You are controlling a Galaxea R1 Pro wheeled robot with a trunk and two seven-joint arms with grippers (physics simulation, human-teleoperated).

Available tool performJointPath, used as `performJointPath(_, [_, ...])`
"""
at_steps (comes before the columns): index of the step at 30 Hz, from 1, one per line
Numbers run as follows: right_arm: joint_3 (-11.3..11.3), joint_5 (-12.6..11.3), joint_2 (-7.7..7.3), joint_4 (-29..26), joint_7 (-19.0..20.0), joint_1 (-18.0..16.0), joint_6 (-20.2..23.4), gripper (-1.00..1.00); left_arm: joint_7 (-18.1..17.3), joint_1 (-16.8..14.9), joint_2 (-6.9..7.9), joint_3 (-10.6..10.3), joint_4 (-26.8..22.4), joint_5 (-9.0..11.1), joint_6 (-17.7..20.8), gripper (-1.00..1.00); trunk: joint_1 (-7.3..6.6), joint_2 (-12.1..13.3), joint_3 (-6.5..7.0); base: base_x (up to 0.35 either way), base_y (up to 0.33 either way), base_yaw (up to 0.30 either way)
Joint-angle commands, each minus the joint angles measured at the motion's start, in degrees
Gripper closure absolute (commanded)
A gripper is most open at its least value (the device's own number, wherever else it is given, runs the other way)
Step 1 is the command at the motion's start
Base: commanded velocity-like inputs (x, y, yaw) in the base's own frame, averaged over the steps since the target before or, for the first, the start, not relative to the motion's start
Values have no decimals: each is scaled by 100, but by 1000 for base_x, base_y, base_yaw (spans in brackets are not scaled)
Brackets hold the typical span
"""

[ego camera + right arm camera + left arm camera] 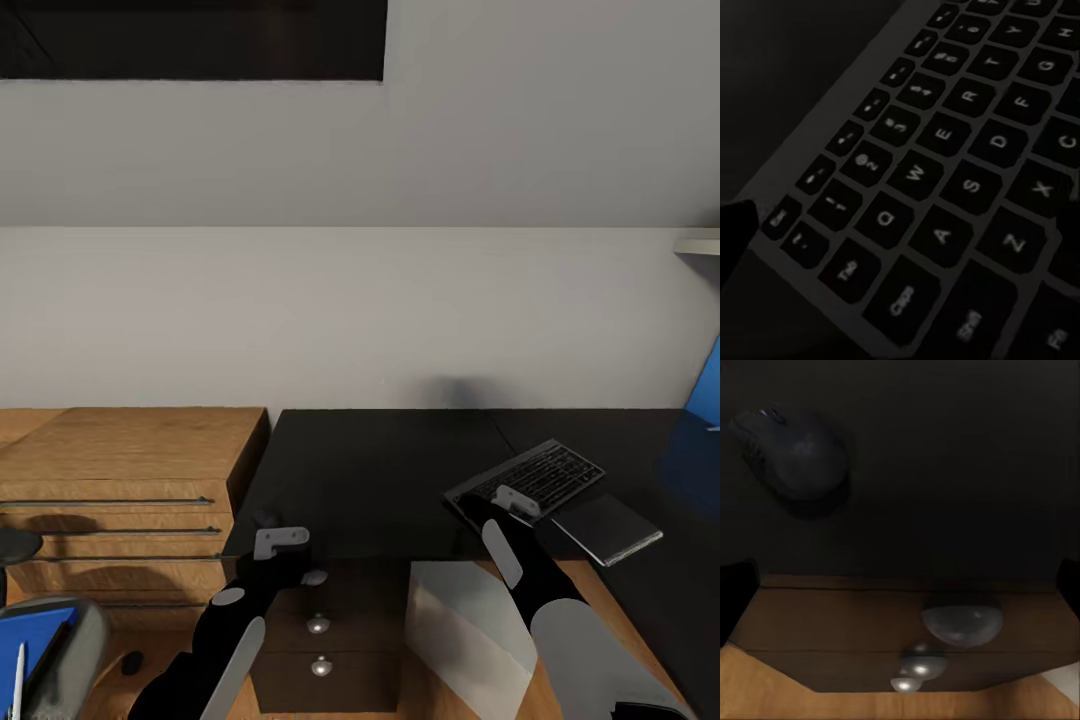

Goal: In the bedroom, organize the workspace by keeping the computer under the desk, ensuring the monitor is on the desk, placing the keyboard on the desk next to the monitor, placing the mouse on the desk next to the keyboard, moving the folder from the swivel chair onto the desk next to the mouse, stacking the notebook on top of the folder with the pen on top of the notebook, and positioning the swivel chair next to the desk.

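The right fingers (478, 503) sit at the near left corner of the keyboard (532, 478); the wrist and keyboard hide them, so I cannot tell how far apart they are or whether they touch it. In the right wrist view the keys (945, 187) lie close below, with one dark fingertip (735, 232) at the edge. The left fingers (270, 535) hang at the bench's (370, 470) front edge; in the left wrist view dark tips show at both sides, spread wide, nothing between them. The mouse (791, 450) lies on the black top in that view, apart from the tips.

The keyboard lies skewed at about 4 o'clock in the head view, and the grey notebook (607, 528) is just beside its near end, close to the front edge. The bench top from 6 to 9 o'clock of centre is glossy and bare but for the mouse. Its left edge meets a wooden drawer chest (120, 480).

Under the front edge stand a dark cabinet (320, 640) with round knobs and, right of it, the light grey computer (465, 630). At 8 o'clock the chair (70, 650) carries the blue folder (30, 640) with the white pen (17, 680) on it. A blue panel (705, 385) rises at 3 o'clock. A pale wall stands behind, with a dark opening at 11 o'clock.
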Motion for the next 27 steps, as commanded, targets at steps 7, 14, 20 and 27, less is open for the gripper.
performJointPath(7, [-11, -46, 1, -14, -24, -1, 23, -100, 53, -5, 1, -26, 34, 56, 13, -100, 0, -4, -6, 0, 0, 187])
performJointPath(14, [-11, -46, 1, -16, -24, -1, 23, -100, 49, -5, 1, -29, 39, 55, 13, -100, 0, -4, -6, 0, 0, 176])
performJointPath(20, [-11, -46, 1, -16, -24, -1, 23, -100, 51, -5, 1, -58, 46, 55, 14, -100, 0, -4, -6, 0, 0, 165])
performJointPath(27, [-11, -46, 1, -21, -24, -1, 23, -100, 51, -5, 1, -175, 49, 55, 16, -100, 0, -4, -6, 0, 0, 115])
